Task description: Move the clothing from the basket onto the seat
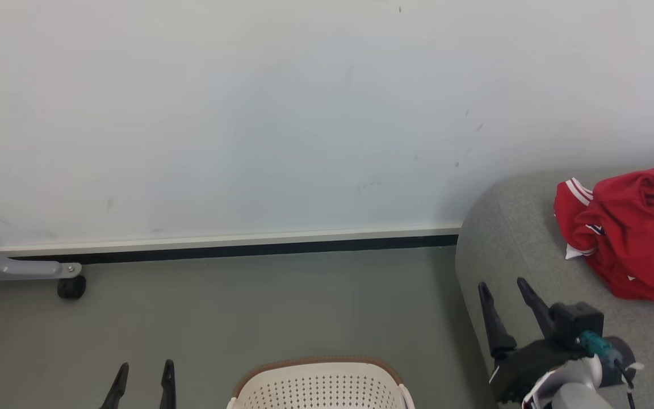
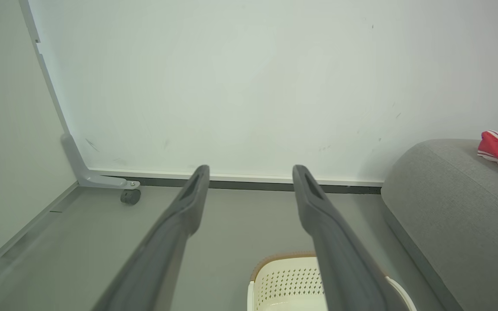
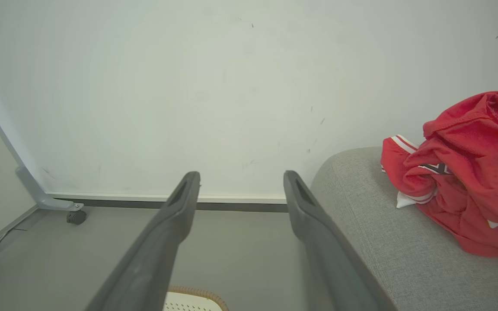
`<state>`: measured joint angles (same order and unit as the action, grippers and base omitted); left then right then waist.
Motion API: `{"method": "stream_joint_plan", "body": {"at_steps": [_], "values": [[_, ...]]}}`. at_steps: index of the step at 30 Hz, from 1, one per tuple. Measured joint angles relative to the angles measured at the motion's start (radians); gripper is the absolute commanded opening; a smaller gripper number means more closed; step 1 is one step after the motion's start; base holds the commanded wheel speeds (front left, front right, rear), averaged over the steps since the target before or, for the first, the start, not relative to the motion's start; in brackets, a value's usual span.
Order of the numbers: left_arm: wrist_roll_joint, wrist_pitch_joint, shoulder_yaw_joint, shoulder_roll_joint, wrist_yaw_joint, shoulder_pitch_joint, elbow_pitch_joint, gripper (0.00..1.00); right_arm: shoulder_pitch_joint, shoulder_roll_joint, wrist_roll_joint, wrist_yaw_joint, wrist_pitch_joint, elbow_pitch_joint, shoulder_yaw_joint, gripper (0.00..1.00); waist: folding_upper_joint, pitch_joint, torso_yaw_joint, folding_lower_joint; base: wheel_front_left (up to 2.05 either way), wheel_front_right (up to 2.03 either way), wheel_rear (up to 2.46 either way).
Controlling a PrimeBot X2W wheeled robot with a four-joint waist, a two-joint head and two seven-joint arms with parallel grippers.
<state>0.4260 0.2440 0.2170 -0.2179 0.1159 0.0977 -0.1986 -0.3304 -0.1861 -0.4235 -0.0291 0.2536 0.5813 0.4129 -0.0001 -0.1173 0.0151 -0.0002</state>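
Red sports clothing (image 1: 633, 233) on light-grey fabric seat (image 1: 508, 244) end, placing seemingly done; left claw (image 1: 146, 363), right claw (image 1: 501, 282) open, empty; next we check cream perforated basket (image 1: 321, 386).

No text, label, brand or number can be read. The clothing (image 3: 461, 172) shows a scrap of dark marking among its folds, too crumpled to make out.
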Motion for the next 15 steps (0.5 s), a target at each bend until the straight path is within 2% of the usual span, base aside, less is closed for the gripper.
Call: {"method": "stream_joint_plan", "body": {"at_steps": [7, 15], "values": [[-0.007, 0.005, -0.041, -0.002, 0.008, 0.057, 0.037, 1.0, 0.116, 0.008, 0.036, -0.049, 0.0, -0.144, -0.004, 1.0, 0.0001, -0.021, 0.008, 0.0, 0.0, 0.0, 0.0], [-0.023, 0.005, -0.07, -0.002, 0.008, 0.101, 0.07, 1.0, 0.256, 0.007, 0.045, -0.077, 0.0, -0.277, -0.042, 1.0, 0.0001, -0.02, 0.001, 0.0001, 0.0, 0.0, 0.0]]}}
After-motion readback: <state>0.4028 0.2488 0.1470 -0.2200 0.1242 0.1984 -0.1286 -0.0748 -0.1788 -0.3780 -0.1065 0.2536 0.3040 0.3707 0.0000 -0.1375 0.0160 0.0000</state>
